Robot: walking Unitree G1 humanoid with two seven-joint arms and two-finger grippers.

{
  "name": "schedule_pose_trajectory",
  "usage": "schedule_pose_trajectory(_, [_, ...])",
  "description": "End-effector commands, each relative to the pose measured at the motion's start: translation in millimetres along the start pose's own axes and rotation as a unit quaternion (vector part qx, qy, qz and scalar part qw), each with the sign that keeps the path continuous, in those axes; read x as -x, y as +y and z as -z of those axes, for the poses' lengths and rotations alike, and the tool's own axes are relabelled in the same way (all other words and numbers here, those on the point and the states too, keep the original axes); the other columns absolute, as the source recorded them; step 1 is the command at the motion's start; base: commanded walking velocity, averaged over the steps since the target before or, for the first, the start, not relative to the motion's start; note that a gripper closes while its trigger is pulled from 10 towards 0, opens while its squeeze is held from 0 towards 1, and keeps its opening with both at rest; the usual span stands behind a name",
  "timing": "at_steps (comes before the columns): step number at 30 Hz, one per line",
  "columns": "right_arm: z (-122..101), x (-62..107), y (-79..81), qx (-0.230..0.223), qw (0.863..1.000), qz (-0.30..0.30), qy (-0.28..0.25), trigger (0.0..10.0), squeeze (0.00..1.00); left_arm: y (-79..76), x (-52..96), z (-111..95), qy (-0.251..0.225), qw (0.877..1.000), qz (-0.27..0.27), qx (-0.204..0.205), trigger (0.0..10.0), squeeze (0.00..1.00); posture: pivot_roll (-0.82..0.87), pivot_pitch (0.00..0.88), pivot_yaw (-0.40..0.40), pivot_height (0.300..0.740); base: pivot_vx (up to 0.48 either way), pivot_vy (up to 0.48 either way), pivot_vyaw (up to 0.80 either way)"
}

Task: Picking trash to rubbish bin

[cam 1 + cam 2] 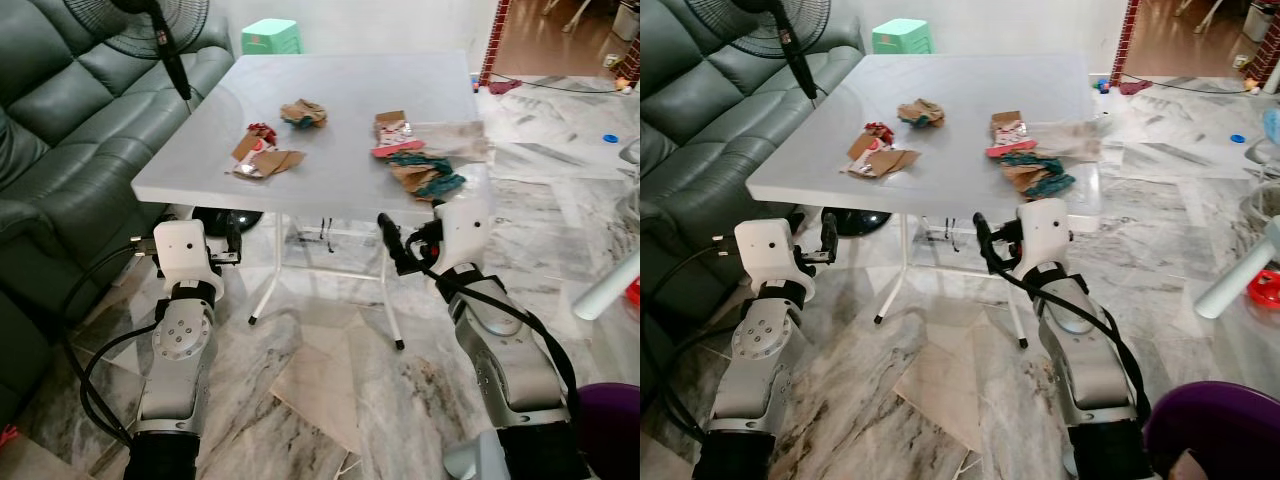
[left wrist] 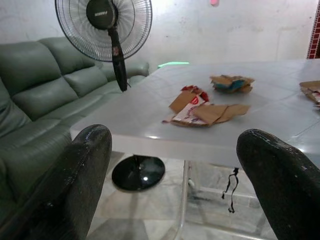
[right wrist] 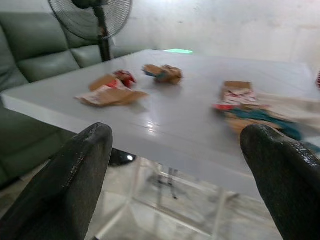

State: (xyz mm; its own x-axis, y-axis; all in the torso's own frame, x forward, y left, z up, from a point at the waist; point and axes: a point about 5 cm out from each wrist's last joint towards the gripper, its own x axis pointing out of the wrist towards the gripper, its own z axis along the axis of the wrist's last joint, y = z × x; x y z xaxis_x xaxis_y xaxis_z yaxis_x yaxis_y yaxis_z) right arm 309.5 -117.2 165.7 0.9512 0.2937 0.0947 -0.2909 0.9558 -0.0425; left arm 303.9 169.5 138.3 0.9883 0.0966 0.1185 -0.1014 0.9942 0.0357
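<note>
Left gripper (image 1: 232, 243): I've got it hovering just in front of and above the near edge of the counter (image 1: 340, 95), jaws spread wide and holding nothing.
Right gripper (image 1: 392, 243): same story on the other side, jaws wide apart, above the counter's front edge.
Trash: three lots on top. Flattened cardboard and a red wrapper (image 1: 262, 155) near my left, a crumpled wad (image 1: 303, 113) further back, and a messy heap of packets (image 1: 418, 155) sitting close to the right front corner.
Bin: purple tub (image 1: 1225, 430) on the floor by my right side (I take it that's the target).
Stage: nothing picked yet, I'd say; both arms need to go forward over the edge.
Risk: moving forward and down could knock a gripper into the counter's front edge. The flat cardboard looks hard to pinch and may slide away. The heap at the corner could get nudged off onto the floor.
</note>
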Motion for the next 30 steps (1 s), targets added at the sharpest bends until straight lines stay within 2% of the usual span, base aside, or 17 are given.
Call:
schedule_pose_trajectory(1, [-5.8,0.5,-0.3,0.004,1.000,0.003,-0.015,10.0,0.00,-1.3,-2.4,-3.7,-0.003,1.000,0.003,0.000,10.0,0.00,-0.05,0.022,0.057,0.740,0.000,0.480,0.00])
schedule_pose_trajectory(21, [-7.6,-0.8,-7.9,0.012,0.999,0.033,-0.023,10.0,0.00,-2.0,-4.3,-3.2,0.002,1.000,0.010,-0.003,10.0,0.00,-0.05,0.024,0.058,0.740,0.000,0.480,0.00])
schedule_pose_trajectory(25, [-7.8,-1.0,-8.9,0.014,0.999,0.037,-0.024,10.0,0.00,-10.3,-3.2,-12.1,-0.032,0.998,0.050,0.002,10.0,0.00,-0.05,0.025,0.058,0.740,0.000,0.000,0.00])
schedule_pose_trajectory(30, [-7.8,-0.9,-9.6,0.017,0.999,0.041,-0.025,10.0,0.00,-18.1,-1.6,-17.2,-0.044,0.996,0.081,0.018,10.0,0.00,-0.05,0.025,0.058,0.740,0.000,0.000,0.00])
